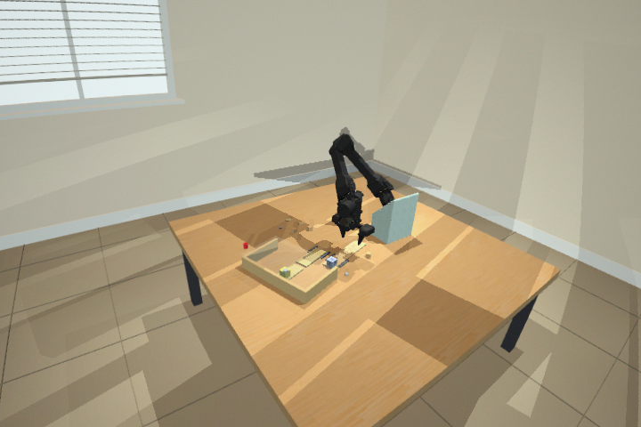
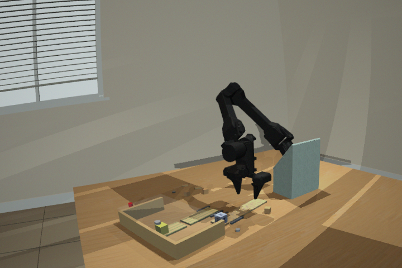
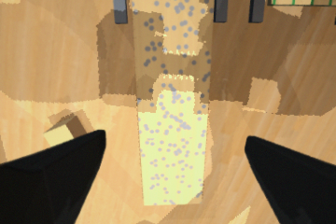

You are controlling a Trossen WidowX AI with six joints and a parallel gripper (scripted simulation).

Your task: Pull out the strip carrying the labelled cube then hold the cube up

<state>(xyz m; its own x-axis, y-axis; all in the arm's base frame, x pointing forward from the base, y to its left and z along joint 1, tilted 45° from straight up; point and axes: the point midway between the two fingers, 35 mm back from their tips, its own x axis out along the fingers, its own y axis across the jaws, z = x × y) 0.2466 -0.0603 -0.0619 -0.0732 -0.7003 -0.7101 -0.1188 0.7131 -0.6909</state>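
At the near edge of the wrist view, the gripper point(image 3: 175, 163) hangs with its two black fingers spread wide, one at 8 o'clock and one at 4 o'clock, holding nothing. Between them, untouched, lies the near end of the dotted strip point(image 3: 173, 154), running toward 12 o'clock across the wooden table point(image 3: 278, 121). A small tan block point(image 3: 63, 133) sits just beside the left finger, at 9 o'clock from the strip. Farther along, in the exterior view, the labelled cube point(image 2: 220, 216) rests at the open end of the tray point(image 2: 176, 246), at 8 o'clock from the gripper. A yellow-green cube point(image 2: 161, 227) sits deeper inside the tray. A pale blue panel point(image 2: 297, 170) stands at 3 o'clock.
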